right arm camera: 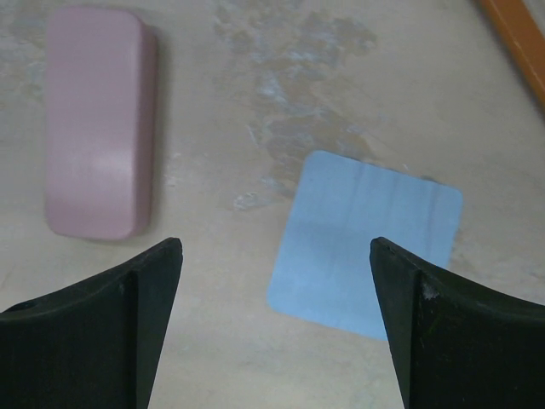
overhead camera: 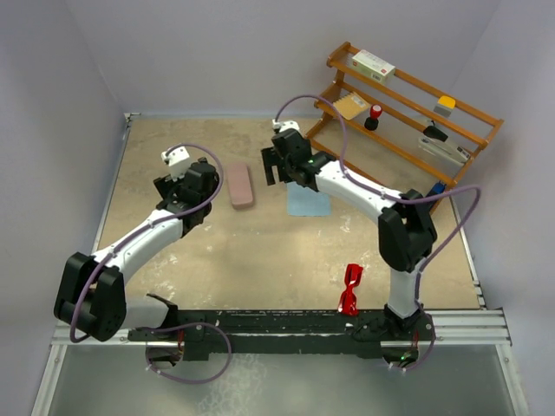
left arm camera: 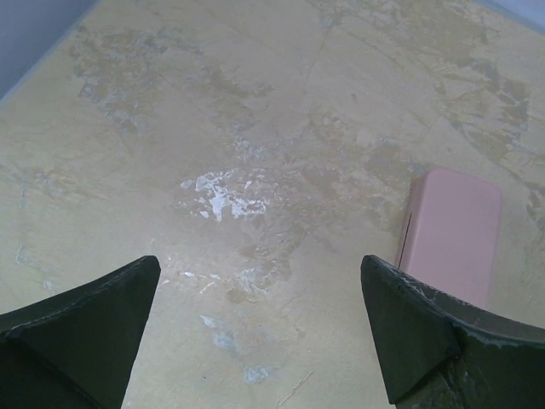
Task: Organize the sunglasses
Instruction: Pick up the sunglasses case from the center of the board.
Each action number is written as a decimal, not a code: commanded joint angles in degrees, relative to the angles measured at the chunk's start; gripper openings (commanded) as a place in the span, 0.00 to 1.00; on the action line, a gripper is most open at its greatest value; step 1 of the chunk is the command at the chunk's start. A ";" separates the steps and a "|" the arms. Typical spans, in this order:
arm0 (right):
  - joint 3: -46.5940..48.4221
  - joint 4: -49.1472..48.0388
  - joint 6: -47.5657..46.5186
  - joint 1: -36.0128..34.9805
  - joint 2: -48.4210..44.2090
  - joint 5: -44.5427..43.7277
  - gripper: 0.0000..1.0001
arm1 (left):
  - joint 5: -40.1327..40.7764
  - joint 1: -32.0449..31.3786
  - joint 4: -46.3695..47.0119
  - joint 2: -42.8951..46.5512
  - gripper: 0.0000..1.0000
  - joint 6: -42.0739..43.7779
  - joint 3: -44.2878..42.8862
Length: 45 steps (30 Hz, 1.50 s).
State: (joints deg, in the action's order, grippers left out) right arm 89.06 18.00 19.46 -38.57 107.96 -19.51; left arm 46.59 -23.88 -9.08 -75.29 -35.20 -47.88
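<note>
Two robot arms reach over a mottled beige surface (overhead camera: 260, 251). The left fingers (left arm camera: 77, 332) are spread wide and empty, above bare surface just beside a closed pink glasses case (left arm camera: 451, 230). The right fingers (right arm camera: 85, 332) are also apart and empty, hovering between the case and a light blue cloth (right arm camera: 366, 243). The red sunglasses (overhead camera: 350, 289) lie at the near edge by the right arm's base, well apart from both arms' fingers. The case probably needs opening first: steady it with one arm and lift the lid with the other.
</note>
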 commanded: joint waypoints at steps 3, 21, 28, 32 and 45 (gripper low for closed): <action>12.36 5.45 -1.46 -3.32 7.41 2.59 0.93 | -4.36 3.74 0.79 4.52 1.00 -4.36 1.94; 29.14 10.44 -0.14 -6.90 23.13 7.39 0.94 | -15.07 16.31 -2.04 4.21 0.99 -7.35 2.30; 32.48 8.66 0.12 -8.24 26.75 7.65 0.95 | -16.95 16.32 -0.94 4.29 1.00 -7.37 2.90; 35.03 8.73 0.32 -8.33 29.39 7.56 0.96 | -16.87 16.32 -0.39 4.88 1.00 -7.34 3.48; 38.87 7.14 0.49 -8.43 33.85 7.16 0.99 | -17.10 16.28 -0.35 5.16 0.99 -6.28 3.72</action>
State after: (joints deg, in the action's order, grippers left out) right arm 125.14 26.22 19.53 -46.87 141.82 -12.29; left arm 29.82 -7.77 -11.27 -71.55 -41.41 -44.14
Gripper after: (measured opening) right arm 0.991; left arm 0.994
